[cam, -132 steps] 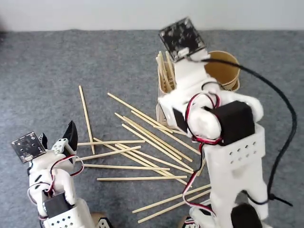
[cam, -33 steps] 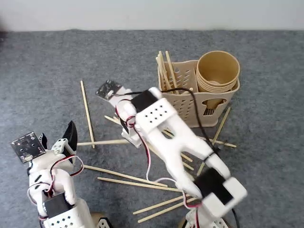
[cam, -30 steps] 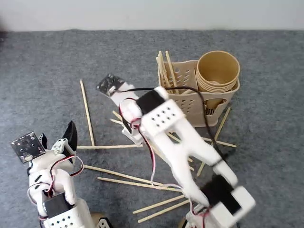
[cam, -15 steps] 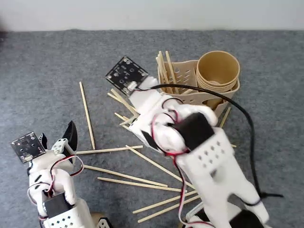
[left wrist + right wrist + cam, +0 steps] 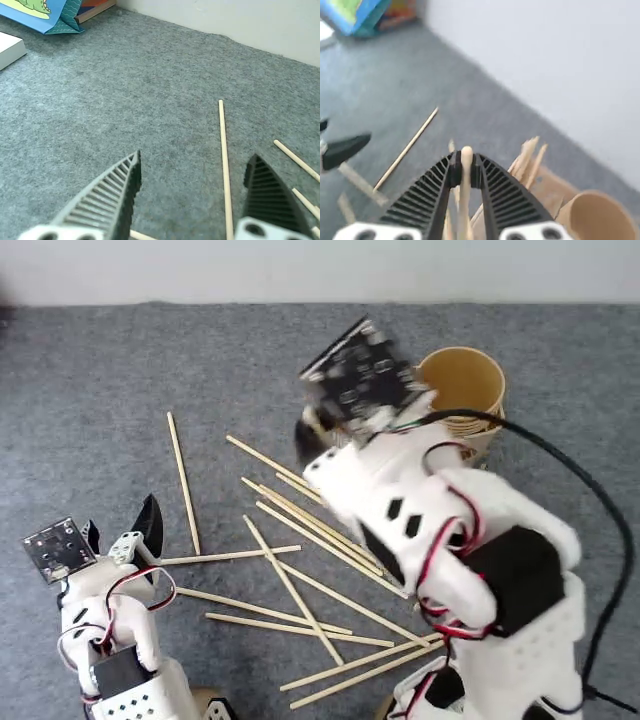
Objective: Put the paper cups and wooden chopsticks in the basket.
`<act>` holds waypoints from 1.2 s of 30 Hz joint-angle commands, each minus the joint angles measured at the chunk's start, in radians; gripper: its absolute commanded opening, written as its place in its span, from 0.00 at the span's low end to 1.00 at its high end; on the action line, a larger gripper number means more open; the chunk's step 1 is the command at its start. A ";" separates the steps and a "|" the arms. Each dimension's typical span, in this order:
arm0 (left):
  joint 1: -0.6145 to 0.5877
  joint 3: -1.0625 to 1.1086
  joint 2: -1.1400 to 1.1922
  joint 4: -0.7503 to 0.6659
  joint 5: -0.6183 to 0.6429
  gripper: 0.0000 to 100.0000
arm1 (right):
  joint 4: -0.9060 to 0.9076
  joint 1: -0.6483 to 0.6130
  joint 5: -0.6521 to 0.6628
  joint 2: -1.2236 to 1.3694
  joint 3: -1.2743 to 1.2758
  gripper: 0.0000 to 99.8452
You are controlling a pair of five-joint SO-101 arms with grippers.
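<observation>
Step in hand, as judged: delivery of one stick; cups look done, many sticks are not.

Right gripper (image 5: pixel 465 164) is pinching a single wooden chopstick (image 5: pixel 466 156), clamped near its upper end with the rest hanging down between the jaws. It is still left of the basket (image 5: pixel 546 192), on the side where the stowed sticks (image 5: pixel 529 152) stand bunched and splayed. The paper cups (image 5: pixel 460 380) sit nested in the basket's other compartment.

To do it well:
- bring the lower tip over the open stick compartment before letting go;
- keep the stick near upright so it slides in among the bunch rather than bridging the rim;
- release low, since the leaning tops of the stowed sticks could catch the tip and flick it out.

In the high view the arm's body hides most of the basket, so rim clearance cannot be read.

Around:
- loose chopsticks (image 5: pixel 310 560) lie fanned and crossing on the grey table (image 5: pixel 100 390), from near the basket outward;
- one lone stick (image 5: pixel 183 485) lies well apart from the basket;
- left gripper (image 5: pixel 196 159) is spread with nothing in it, well apart from the basket and near that lone stick;
- a black cable (image 5: pixel 590 510) loops past the cup side of the basket; possible snag.
</observation>
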 commanded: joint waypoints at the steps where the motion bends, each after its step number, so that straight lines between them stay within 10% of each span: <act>1: 0.000 -0.012 -0.017 0.003 -0.009 0.32 | -0.147 0.076 -0.038 -0.007 -0.049 0.01; 17: 0.000 -0.012 -0.015 0.003 -0.009 0.32 | -0.541 0.197 -0.054 -0.005 -0.049 0.01; 36: 0.000 -0.012 -0.015 0.003 -0.009 0.32 | -0.564 0.311 -0.157 0.255 -0.049 0.07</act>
